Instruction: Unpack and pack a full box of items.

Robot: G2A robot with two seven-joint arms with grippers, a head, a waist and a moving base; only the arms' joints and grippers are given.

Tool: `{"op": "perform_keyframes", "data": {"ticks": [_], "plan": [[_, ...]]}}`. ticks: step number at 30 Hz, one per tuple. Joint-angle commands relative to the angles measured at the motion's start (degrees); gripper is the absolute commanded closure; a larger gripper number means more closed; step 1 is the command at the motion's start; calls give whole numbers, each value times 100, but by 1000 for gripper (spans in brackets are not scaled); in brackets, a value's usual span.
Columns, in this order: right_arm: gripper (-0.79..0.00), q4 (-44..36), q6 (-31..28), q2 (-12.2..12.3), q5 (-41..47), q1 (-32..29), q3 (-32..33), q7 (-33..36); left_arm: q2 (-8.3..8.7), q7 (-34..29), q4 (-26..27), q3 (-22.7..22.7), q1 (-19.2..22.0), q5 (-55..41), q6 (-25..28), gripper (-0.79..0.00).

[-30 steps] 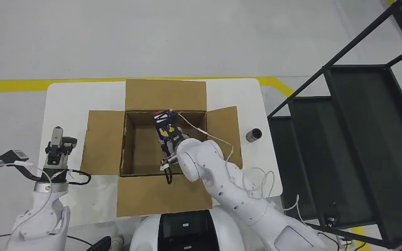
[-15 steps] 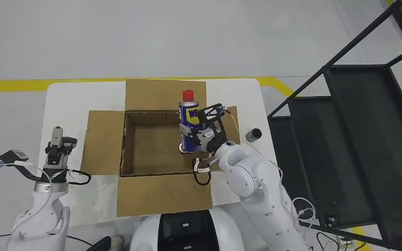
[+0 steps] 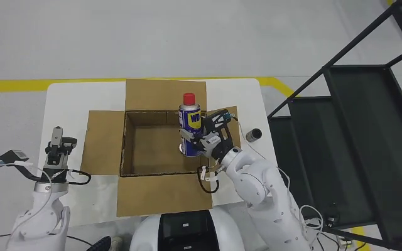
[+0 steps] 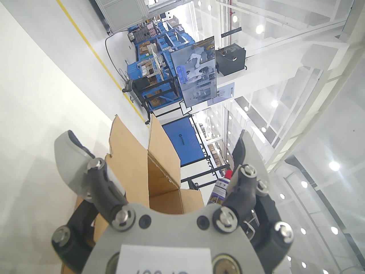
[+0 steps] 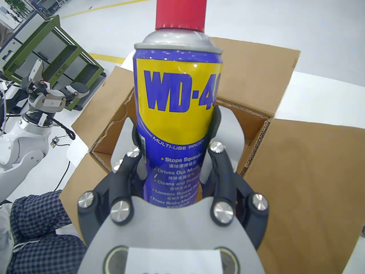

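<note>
A blue and yellow spray can (image 3: 190,122) with a red cap stands upright in the air above the right side of the open cardboard box (image 3: 147,143). My right gripper (image 3: 198,139) is shut on the can's lower body; the right wrist view shows the can (image 5: 176,98) between both fingers (image 5: 214,126), over the box (image 5: 299,178). My left gripper (image 3: 57,145) is held at the table's left edge, away from the box, and stands open with nothing in it (image 4: 159,155). The left wrist view shows the box (image 4: 159,169) and the can (image 4: 221,188) beyond it.
A small dark cylinder (image 3: 254,135) lies on the white table (image 3: 251,100) right of the box's right flap. The four box flaps are folded outward. A black metal rack (image 3: 339,119) stands to the right of the table.
My right gripper has lifted the spray can out of the box, turned it upright and carried it toward the box's right side. The left arm has kept still.
</note>
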State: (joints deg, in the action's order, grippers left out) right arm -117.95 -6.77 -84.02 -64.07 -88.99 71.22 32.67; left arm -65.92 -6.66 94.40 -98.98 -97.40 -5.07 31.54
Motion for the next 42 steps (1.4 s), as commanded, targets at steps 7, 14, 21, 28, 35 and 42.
{"op": "perform_keyframes", "data": {"ticks": [7, 14, 21, 28, 35, 42], "plan": [[0, -41, -116, 24, 166, -27, 117, -226, 0, 0, 0, 0, 0, 0, 0, -785], [0, -392, -781, 157, 1234, -443, 1334, -658, 0, 0, 0, 0, 0, 0, 0, -785], [0, -275, -1356, 249, 2452, -1193, 2873, -1715, 0, 0, 0, 0, 0, 0, 0, -785], [0, 108, -1600, 287, 2887, -1605, 3532, -2282, 0, 0, 0, 0, 0, 0, 0, -785], [0, 447, -1570, 283, 2791, -1649, 3480, -2713, 0, 0, 0, 0, 0, 0, 0, -785], [0, 447, -1570, 283, 2791, -1649, 3480, -2713, 0, 0, 0, 0, 0, 0, 0, -785]]}}
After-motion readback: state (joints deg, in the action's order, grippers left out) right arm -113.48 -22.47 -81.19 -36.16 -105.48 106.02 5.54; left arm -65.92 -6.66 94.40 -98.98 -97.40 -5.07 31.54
